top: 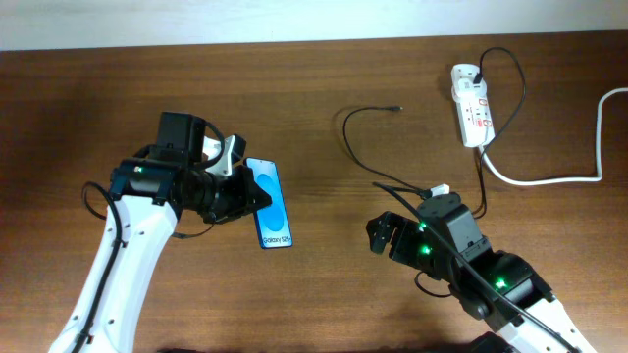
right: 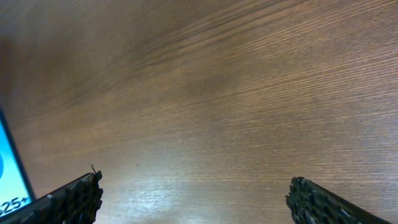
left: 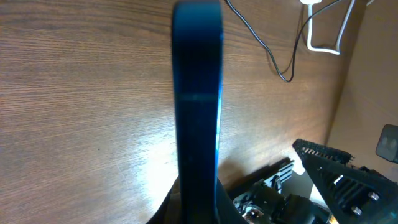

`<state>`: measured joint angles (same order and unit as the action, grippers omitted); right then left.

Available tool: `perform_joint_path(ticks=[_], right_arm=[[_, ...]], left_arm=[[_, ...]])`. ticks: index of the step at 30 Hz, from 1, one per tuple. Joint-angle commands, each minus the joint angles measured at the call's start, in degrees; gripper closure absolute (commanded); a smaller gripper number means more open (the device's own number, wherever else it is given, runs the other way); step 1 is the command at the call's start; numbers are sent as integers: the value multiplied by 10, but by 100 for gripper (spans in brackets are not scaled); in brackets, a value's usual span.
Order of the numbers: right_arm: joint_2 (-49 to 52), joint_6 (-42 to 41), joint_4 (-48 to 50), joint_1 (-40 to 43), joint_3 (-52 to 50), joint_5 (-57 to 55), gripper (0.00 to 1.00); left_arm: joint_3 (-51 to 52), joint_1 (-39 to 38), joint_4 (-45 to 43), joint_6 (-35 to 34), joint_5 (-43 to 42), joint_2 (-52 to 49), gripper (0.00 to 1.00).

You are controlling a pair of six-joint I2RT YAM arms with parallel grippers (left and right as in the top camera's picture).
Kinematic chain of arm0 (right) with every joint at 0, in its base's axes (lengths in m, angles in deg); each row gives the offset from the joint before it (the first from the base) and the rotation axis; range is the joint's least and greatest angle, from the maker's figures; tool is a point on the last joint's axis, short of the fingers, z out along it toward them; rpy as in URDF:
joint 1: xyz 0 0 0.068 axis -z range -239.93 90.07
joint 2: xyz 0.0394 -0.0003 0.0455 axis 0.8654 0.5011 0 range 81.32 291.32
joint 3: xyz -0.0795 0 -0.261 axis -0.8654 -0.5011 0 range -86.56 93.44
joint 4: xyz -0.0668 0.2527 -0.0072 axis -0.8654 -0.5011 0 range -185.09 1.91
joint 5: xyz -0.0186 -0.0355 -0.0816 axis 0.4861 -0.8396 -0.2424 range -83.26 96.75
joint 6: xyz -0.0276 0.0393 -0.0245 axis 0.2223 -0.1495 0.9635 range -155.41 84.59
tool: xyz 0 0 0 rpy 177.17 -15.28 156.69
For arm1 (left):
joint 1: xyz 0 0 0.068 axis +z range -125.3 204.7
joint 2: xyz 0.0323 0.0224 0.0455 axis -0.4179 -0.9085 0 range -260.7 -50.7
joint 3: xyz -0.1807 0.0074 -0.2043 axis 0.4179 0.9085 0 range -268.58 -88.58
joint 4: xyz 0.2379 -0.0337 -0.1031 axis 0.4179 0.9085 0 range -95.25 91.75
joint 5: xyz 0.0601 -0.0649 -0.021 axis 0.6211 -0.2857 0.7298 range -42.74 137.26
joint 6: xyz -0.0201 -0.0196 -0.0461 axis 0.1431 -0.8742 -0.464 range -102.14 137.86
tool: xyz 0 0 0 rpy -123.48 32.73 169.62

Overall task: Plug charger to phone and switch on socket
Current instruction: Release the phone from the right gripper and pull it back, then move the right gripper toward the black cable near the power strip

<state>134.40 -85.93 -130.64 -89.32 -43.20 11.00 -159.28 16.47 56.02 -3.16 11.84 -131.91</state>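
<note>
The phone point(top: 275, 221), blue screen up with "Galaxy" text at its near end, sits left of centre, and my left gripper point(top: 257, 193) is shut on its left long edge. The left wrist view shows the phone point(left: 198, 93) edge-on, rising between the jaws of that gripper point(left: 198, 208). The charger point(top: 349, 132), a thin black cable, curls across the table, its connector tip point(top: 397, 108) lying free at the back. The white socket point(top: 473, 106) lies at the back right. My right gripper point(top: 381, 233) hovers open right of the phone; its fingers point(right: 68, 202) stand wide apart over bare wood, with the phone's corner point(right: 11, 177) at the left.
A thick white cord point(top: 549, 179) runs from the socket toward the right edge. The black cable point(top: 514, 74) also loops around the socket and down toward the right arm point(top: 461, 245). The wooden table point(top: 324, 294) ends at a pale wall at the back.
</note>
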Motion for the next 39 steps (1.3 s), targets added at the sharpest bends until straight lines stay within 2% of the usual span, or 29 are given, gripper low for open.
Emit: perform_joint_path(ticks=[1,9,13,19,24,30,39], right_arm=[[15,8,-2,2,8,-19,2],[65,7,-1,2,8,28,1],[66,-28,1,2,14,43,1],[67,-36,1,2,71,41,0],[89,-35,-37,6,139,-7,1],[142,-35,-90,52,188,-9,1],[204,-35,-88,116,198,1,5]], left_arm=[[-5,2,-4,-14,-11,16,100],[-5,2,-9,-47,3,16,100],[-5,2,-9,-47,3,16,100],[-5,2,-10,-47,9,16,100],[-5,2,-12,-47,9,16,100],[-5,2,-12,-47,9,16,100],[-5,2,-12,-47,9,16,100]])
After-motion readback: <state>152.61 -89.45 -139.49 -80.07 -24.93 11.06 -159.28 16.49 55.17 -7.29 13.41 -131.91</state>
